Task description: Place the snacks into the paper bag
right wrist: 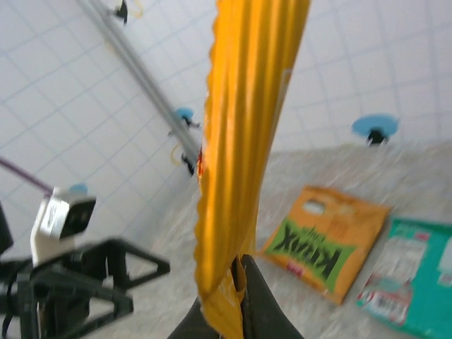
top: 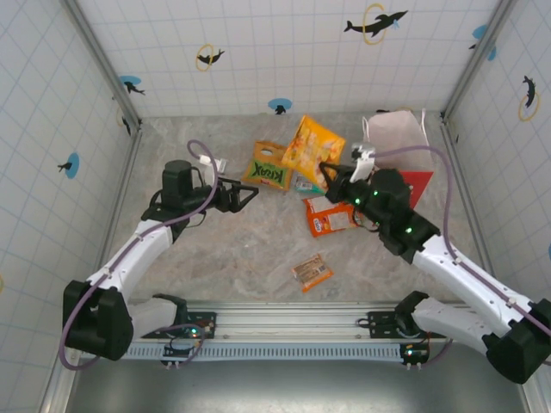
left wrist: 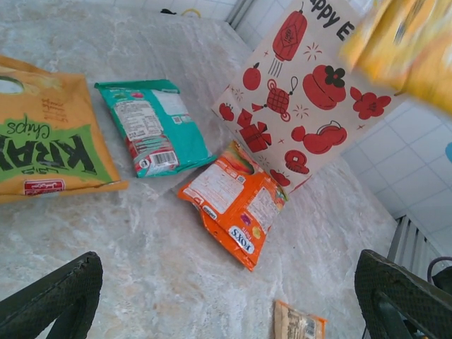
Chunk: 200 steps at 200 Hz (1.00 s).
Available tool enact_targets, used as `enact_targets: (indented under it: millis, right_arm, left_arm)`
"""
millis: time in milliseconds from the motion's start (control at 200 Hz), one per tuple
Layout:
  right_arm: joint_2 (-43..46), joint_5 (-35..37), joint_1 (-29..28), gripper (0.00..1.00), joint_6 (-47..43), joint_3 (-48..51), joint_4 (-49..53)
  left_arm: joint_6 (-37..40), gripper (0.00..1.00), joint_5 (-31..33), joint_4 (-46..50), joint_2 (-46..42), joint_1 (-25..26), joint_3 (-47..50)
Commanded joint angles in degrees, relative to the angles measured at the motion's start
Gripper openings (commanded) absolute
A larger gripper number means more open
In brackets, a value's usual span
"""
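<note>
Nearest the arm bases, the wrapped bar (top: 312, 272) and the orange packet (top: 327, 215) are seen lying on the table. The left gripper (top: 245, 196) is held wide open and empty. The yellow-orange packet (right wrist: 247, 127) is pinched at one end by the closed right gripper (right wrist: 239, 275) and held clear of the table, its long axis running from the jaws toward the back wall. A carry is judged to be in hand. A swing rightward over the mouth of the paper bag (top: 396, 133) is called for next.
</note>
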<state>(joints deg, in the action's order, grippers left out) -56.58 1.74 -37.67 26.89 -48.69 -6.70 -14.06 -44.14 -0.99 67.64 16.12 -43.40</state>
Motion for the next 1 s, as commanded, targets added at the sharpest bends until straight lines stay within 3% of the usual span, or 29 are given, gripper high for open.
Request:
enact_targets:
  millis: [0,295,400,460,555,996]
  right_arm:
    - [0.8,-1.0,4.2,0.03,-5.8,-6.7,0.9]
    - [-2.8,-2.9,15.6,0.03,-12.3,-17.7,0.4]
    - [-2.6,3.7,18.8,0.02,-12.7,-18.0,1.7]
    - [-2.4,9.1,19.8,0.02,-13.1,-17.4,3.8]
    - [-1.4,11.1,22.4,0.02,-14.2,-14.7,5.2]
    - [-1.3,4.6,31.8,0.03,-11.6,-1.9,2.9]
  left_arm:
    - [-0.9,0.94,0.9,-1.6,1.5,1.4,-2.6]
    - [-0.9,0.93,1.9,-1.7,4.2,4.3,-4.7]
    - [-0.9,0.93,2.4,-1.7,4.6,4.6,-4.9]
    - [-0.9,0.93,2.5,-1.7,4.9,4.9,-5.0]
    - [-0.9,0.93,2.8,-1.4,5.2,4.9,-5.1]
    - [0.1,0.92,3.6,0.3,5.7,5.3,-4.9]
